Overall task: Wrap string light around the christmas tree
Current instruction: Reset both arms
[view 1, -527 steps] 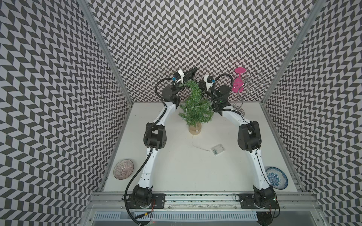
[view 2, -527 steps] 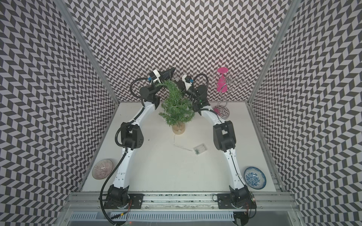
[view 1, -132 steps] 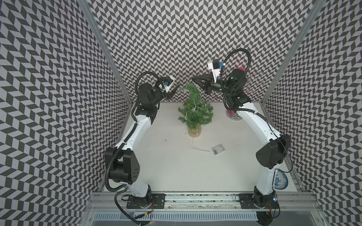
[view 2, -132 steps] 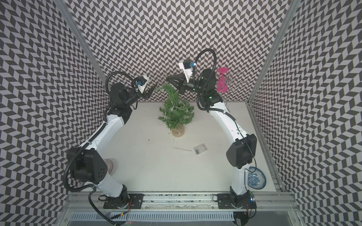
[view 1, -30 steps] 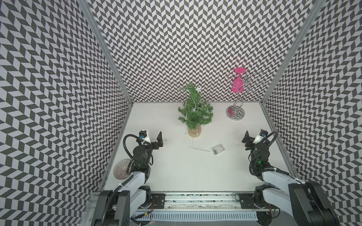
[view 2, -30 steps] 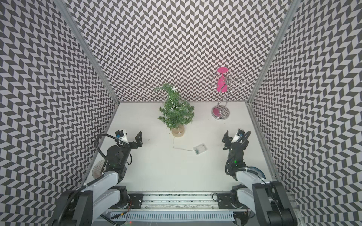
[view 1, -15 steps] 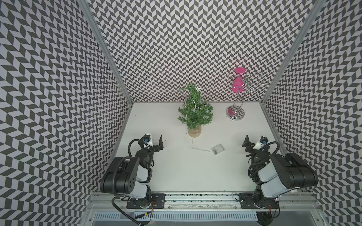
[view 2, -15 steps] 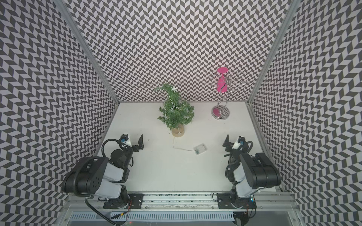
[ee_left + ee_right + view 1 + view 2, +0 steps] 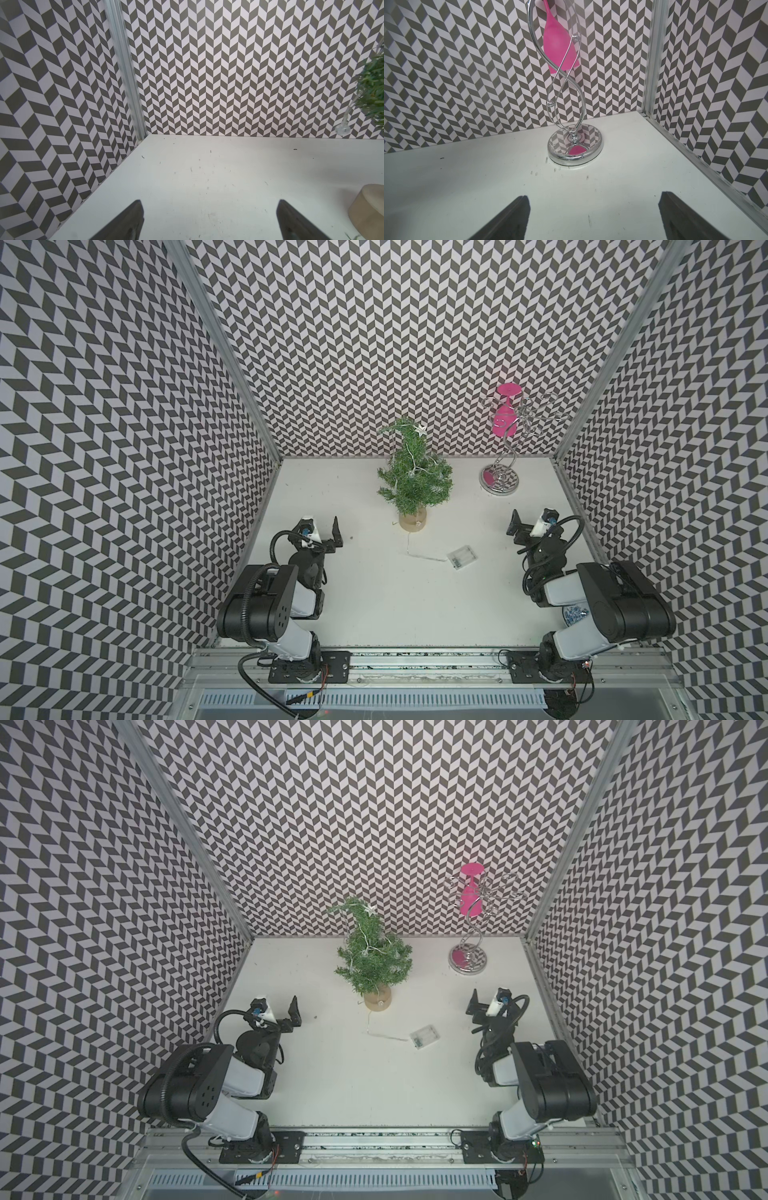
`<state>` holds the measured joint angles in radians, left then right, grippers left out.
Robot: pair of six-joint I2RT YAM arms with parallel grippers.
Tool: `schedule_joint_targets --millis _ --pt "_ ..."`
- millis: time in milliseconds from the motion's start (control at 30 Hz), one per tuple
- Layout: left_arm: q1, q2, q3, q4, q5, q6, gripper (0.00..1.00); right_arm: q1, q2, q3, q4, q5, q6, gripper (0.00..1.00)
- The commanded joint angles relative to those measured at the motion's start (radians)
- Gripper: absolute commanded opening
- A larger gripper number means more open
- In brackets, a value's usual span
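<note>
**Bimanual cell seen from above, with both wrist views.** The christmas tree (image 9: 414, 479) stands upright on the white bench (image 9: 374, 593), at mid-width and near the back wall. Its tip is bent over and its trunk is set in a short tan base (image 9: 412, 520).

The string light (image 9: 409, 460) is wound around the foliage. A star (image 9: 422, 430) sits just under the curled tip, and small clear bulbs show among the branches down to the base. In the left wrist view one clear bulb (image 9: 342, 129) hangs from the greenery at the frame's edge. From the base the wire runs across the bench to the transparent battery box (image 9: 461, 557), which lies flat, in front of the tree and well apart from both arms. What the box holds is too small to tell.

Beside the tree, in the rear corner on the right arm's side, stands a chrome rack (image 9: 500, 482). One pink glass (image 9: 503, 423) hangs on it upside down, and the mirrored foot reflects its colour.

A blue-patterned plate (image 9: 575, 614) is largely hidden under the right arm, so its contents cannot be seen.

Both arms are folded low at the near edge of the bench. The left gripper (image 9: 209, 204) has its fingers (image 9: 128, 220) wide apart, with only bare bench between them. The right gripper (image 9: 593, 195) faces the rack, its fingers (image 9: 512, 218) likewise spread and touching nothing.
</note>
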<state>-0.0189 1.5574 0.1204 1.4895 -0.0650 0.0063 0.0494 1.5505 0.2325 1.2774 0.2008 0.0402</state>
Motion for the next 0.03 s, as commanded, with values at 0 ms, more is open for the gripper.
schedule_joint_targets --millis 0 --pt "0.003 -0.015 0.011 -0.014 -0.017 -0.014 1.0 0.006 0.009 -0.002 0.073 -0.013 -0.026 0.99"
